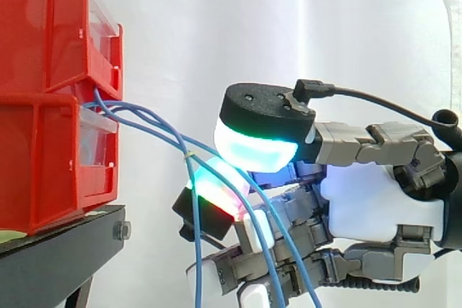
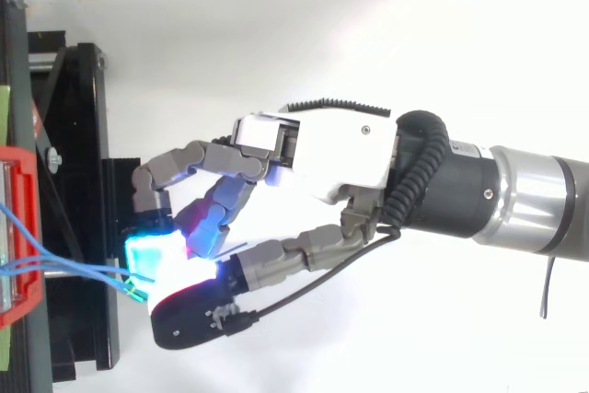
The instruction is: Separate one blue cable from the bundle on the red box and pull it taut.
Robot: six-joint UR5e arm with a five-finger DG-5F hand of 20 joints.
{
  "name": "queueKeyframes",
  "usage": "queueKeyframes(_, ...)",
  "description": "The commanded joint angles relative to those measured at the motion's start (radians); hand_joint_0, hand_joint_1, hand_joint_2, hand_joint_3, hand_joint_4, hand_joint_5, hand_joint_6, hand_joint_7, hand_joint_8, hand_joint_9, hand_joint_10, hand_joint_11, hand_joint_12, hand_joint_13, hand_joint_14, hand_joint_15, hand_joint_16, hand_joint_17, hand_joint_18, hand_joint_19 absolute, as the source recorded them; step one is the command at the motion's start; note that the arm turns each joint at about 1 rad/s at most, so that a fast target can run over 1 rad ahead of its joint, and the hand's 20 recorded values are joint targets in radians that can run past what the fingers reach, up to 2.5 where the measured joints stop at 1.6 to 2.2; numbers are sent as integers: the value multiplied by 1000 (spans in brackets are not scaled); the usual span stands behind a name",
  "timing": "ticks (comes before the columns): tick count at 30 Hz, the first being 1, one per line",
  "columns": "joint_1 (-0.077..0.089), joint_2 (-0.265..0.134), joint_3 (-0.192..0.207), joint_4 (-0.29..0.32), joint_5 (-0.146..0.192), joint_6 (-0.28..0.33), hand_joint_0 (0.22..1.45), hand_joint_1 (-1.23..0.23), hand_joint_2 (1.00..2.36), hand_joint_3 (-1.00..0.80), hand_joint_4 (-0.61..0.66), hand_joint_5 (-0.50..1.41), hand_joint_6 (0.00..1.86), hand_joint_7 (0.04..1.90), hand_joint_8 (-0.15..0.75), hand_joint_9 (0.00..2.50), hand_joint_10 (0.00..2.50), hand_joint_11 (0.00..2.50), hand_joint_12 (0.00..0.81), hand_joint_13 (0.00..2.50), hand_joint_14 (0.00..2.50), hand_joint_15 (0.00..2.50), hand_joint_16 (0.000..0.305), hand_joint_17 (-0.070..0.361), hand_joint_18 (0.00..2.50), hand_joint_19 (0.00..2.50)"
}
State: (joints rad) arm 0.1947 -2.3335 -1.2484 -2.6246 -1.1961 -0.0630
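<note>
Thin blue cables [image 1: 144, 124] leave the gap between two stacked red bins [image 1: 43, 164] and slope down to the right. A small pale tie [image 1: 189, 155] binds them just before my hand [image 1: 375, 200]. The hand reaches in from the right with its fingers curled. A thick cyan-glowing pad [image 1: 253, 149] sits above a red-glowing pad [image 1: 216, 189], and blue strands run between the two. One strand drops straight down [image 1: 195, 250] in front of the lower fingers. In the top view the blue cables [image 2: 55, 264] end at the cyan pad [image 2: 152, 255] of the hand [image 2: 340, 158].
The red bins rest on a black stand [image 1: 65, 243] at the left, whose frame [image 2: 78, 135] lies under the fingertips in the top view. A white curtain hangs behind. Open space lies to the right of the bins around the arm.
</note>
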Motion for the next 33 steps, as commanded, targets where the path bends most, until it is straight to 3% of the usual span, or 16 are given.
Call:
queueKeyframes(1,3,0,0,0,0,-5,579,-841,1026,26,41,-113,836,1315,338,1140,16,515,394,830,9,284,46,104,910,388)
queueKeyframes(6,3,-1,1,0,0,-5,543,-723,1023,61,93,-83,857,1310,386,1270,10,447,459,892,7,250,61,137,1034,315)
queueKeyframes(10,3,0,0,0,1,-5,480,-603,1236,-10,67,-74,852,1295,380,1285,9,394,472,902,6,240,64,145,1050,308)
queueKeyframes(13,2,0,1,0,1,-5,475,-572,1266,-23,56,-71,847,1283,377,1286,9,376,473,899,7,242,65,145,1043,317)
queueKeyframes(16,2,-1,0,0,1,-5,449,-485,1411,-75,70,-69,843,1273,377,1291,11,379,478,902,6,244,66,148,1044,317)
queueKeyframes(19,2,-1,0,0,1,-5,448,-472,1421,-88,86,-69,844,1255,389,1290,9,381,483,896,6,243,66,149,1042,316)
queueKeyframes(24,-1,-1,0,0,1,-3,470,-502,1291,-89,129,-72,836,1268,403,1281,12,419,488,892,6,254,67,150,1030,323)
queueKeyframes(26,-1,-1,1,0,1,-3,511,-530,1081,-89,134,-75,834,1264,403,1278,10,432,482,886,7,265,66,147,1015,334)
queueKeyframes(28,-1,0,0,0,1,-1,520,-531,1002,-114,138,-75,833,1248,402,1276,12,433,479,884,7,263,65,146,1009,337)
queueKeyframes(33,-1,-1,0,2,1,-3,490,-527,1010,-326,144,-86,834,1269,363,1229,13,480,421,826,9,291,52,118,883,425)
